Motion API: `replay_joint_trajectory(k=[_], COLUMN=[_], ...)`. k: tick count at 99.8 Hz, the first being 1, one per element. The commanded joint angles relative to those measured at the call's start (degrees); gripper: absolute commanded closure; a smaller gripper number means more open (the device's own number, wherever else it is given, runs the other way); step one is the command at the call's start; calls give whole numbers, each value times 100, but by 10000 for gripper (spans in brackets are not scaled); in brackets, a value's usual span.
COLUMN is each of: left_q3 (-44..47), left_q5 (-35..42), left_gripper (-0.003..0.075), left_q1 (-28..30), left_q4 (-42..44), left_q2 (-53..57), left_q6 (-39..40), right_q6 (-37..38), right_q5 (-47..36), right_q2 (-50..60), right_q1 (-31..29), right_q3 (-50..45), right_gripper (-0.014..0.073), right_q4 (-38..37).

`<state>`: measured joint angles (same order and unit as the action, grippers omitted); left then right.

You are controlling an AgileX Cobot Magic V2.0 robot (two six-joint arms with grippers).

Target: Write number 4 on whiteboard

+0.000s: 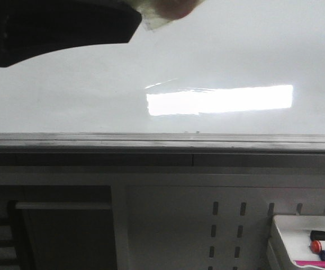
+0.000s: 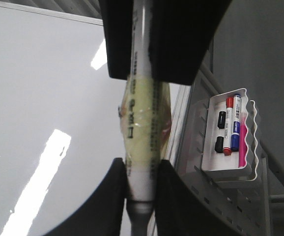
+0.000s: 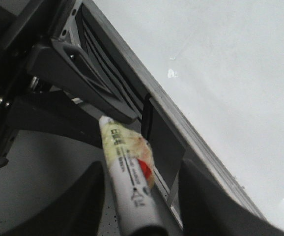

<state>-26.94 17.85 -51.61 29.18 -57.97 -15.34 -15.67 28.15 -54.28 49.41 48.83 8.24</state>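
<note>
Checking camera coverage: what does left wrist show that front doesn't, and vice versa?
Left wrist only: the left gripper shut on a tape-wrapped marker, seen along its length, and the whole white tray with red, blue, black and pink pens.

Front only: the grey lower rim of the whiteboard across the full width, and the perforated panel below; the arm is just a dark shape at the top edge.

Both: a blank board with no strokes of the number 4 visible, the bright light reflection, and the tray.
</note>
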Motion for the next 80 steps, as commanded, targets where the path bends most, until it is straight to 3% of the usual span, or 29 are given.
replay_joint_trajectory(k=[1,13,23,53,80], left_q3=[-186,-186,-186,-129,430], left_q5=[441,441,441,180,473], left_gripper=[740,740,740,740,740], left_q1=[-32,-32,-32,-32,-32], left_q4=[-89,-89,-89,-89,-339], left_q2=[95,95,95,52,52], left_q6=[23,23,23,23,23], right_q6=[-50,-50,-50,-50,-50], right_q5=[-492,-450,-401,-518,-892], right_q2=[49,49,49,-94,-241], right_q1=[-1,-1,-1,-1,-1], right_q3=[210,210,210,-51,-380], right_gripper=[421,585,665,666,666], right_q4=[47,47,47,103,218])
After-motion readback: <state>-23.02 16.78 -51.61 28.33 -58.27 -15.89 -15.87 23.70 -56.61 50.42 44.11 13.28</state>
